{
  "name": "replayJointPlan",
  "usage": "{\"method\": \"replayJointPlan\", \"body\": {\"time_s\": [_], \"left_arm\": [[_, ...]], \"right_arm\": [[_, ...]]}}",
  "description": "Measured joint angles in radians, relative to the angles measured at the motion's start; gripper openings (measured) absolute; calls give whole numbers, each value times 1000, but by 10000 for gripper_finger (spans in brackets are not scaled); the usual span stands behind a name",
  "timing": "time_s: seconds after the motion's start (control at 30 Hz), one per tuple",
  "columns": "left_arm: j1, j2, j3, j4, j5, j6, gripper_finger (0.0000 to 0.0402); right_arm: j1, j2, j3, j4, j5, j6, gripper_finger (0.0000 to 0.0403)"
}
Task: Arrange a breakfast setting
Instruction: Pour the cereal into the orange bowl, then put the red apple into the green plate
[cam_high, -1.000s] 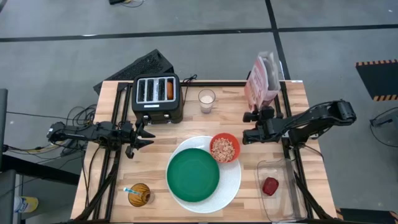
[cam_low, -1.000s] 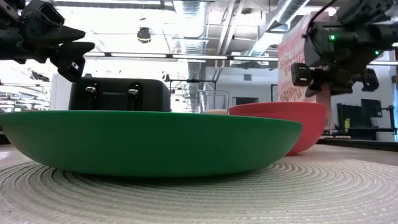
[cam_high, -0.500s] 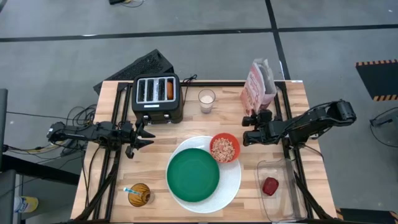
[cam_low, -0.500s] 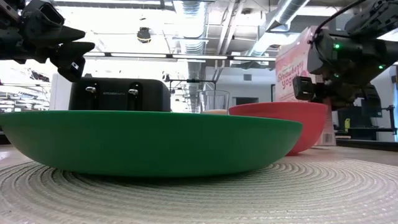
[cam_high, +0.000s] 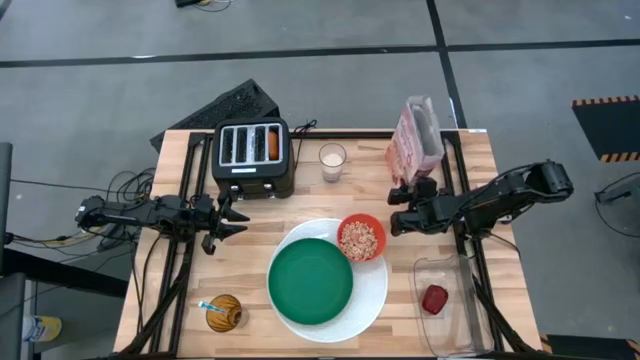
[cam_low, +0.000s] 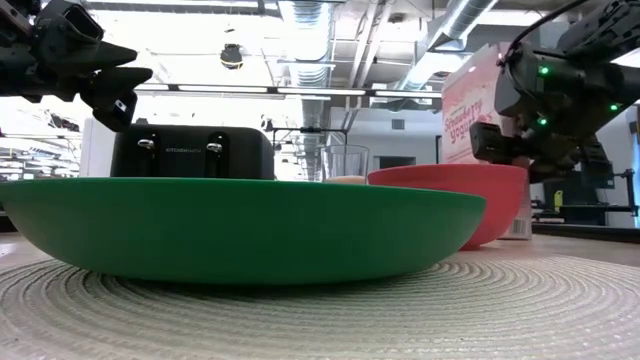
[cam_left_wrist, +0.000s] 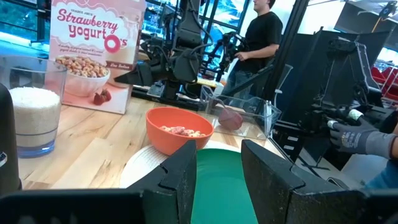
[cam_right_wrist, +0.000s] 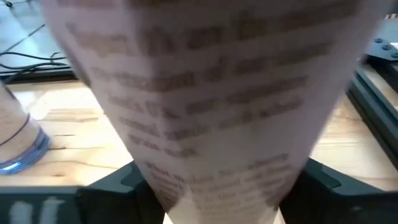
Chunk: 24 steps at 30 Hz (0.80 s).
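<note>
A pink cereal box stands upright at the table's far right, and my right gripper is opening around its near side. My left gripper is open and empty above the table's left, beside the plates. The green plate lies on the white plate. The red bowl of cereal sits on the white plate's far right rim. The round bread stands in a toaster slot. The dark-red fruit lies in a clear tub. The blue-handled spoon sticks out of a brown cup. My right gripper has the cereal box's narrow near edge between its two fingers, low on the box. The fingers come about level from the table's near right. The box stands upright with its base on or just above the table.
A black toaster and a glass of milk stand at the far edge. The clear tub is at the near right and the brown cup at the near left. A person stands beyond the table.
My right gripper has come down a little with the cereal box. The box, tilted and raised a second ago, now stands upright at the table's far right.
</note>
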<state>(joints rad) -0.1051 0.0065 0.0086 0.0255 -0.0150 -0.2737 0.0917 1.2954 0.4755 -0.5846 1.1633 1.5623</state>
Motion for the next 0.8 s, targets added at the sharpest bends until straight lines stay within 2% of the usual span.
{"method": "replayJointPlan", "body": {"time_s": [0.43, 0.57, 0.8], "left_arm": [[0, 0, 0, 0, 0, 0, 113], [0, 0, 0, 0, 0, 0, 113], [0, 0, 0, 0, 0, 0, 113]], "right_arm": [[63, -14, 52, -34, -39, 1, 347], [89, -40, 78, -132, -64, 1, 366], [134, -127, 116, -324, -119, 50, 365]]}}
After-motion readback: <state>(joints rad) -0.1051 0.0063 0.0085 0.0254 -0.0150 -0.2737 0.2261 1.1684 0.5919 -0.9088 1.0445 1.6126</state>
